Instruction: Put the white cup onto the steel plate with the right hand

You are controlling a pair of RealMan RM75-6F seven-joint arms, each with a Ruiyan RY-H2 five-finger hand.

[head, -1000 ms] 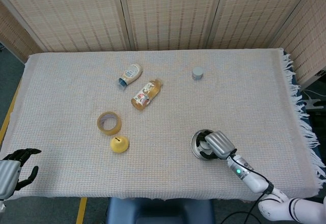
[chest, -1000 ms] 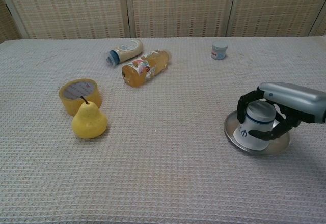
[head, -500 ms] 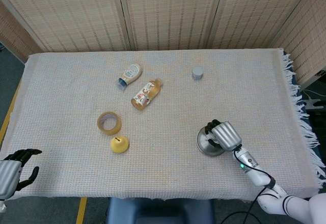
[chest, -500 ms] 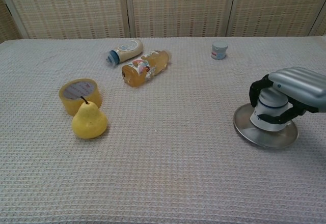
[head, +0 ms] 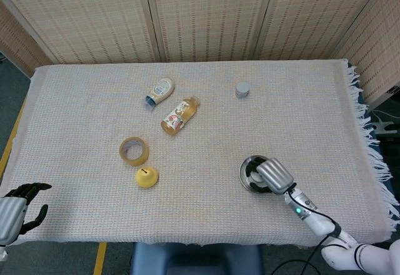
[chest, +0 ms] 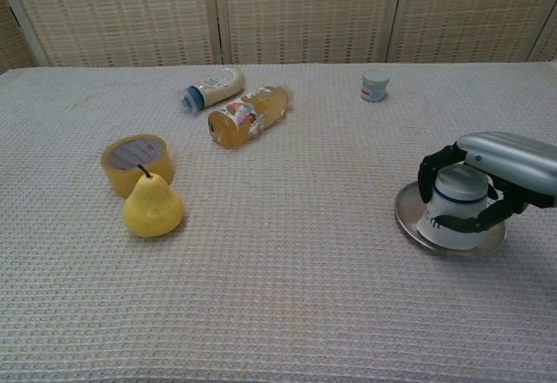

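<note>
**One cup on the plate, our right hand around it**

Both of our views show the right hand [chest: 487, 178] arched over the white cup [chest: 457, 213], dark fingers [chest: 428, 172] curved down around its sides in a loose grip. The cup stands upside down on the steel plate [chest: 409, 219], directly beneath the palm; from the head view only the plate's rim [head: 245, 167] peeks out to the left of the hand [head: 274, 175].

Well off to this hand's left sit a yellow pear [chest: 151, 207] and, just behind it, a roll of tape [chest: 135, 158]. Farther away from us lie an orange juice bottle [chest: 248, 115] and a white squeeze bottle [chest: 213, 85], with a small grey jar [chest: 375, 85] beyond the hand.

Our left hand [head: 19, 205] hovers over the table's near left corner, fingers spread, holding nothing.
</note>
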